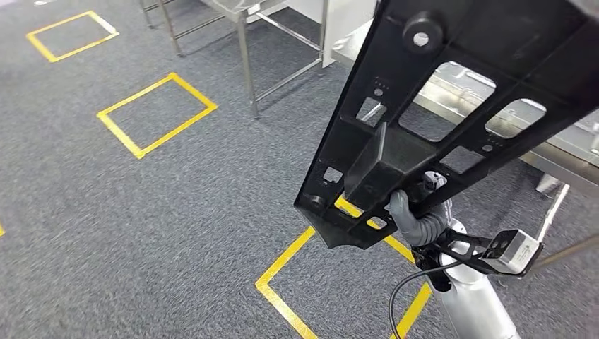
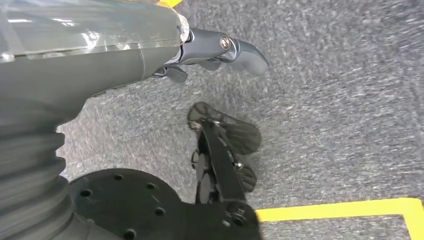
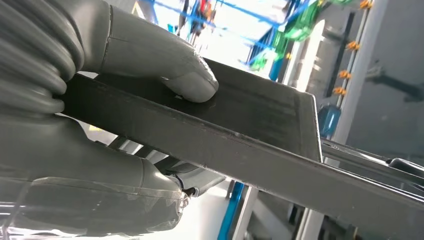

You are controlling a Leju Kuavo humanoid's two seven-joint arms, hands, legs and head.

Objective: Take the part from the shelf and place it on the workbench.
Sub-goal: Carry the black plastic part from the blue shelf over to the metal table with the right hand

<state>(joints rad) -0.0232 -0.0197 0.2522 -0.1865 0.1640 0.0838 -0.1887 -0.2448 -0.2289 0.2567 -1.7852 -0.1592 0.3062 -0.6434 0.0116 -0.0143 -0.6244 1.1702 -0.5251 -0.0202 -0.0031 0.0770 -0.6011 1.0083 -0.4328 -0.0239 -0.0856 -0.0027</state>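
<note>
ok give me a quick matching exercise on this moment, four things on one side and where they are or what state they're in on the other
Things:
1. large black plastic frame part
2. right hand
3. left hand
4. yellow tape square

States:
A. marked on the grey carpet
B. hanging over the floor, holding nothing
C. held up in the air, in front of the steel workbench
D. gripping the part's edge

Pairs: 1-C, 2-D, 3-B, 4-A

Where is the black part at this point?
In the head view the black part is on the right, raised in the right hand, above the carpet's yellow floor marking and in front of the steel workbench.
</note>
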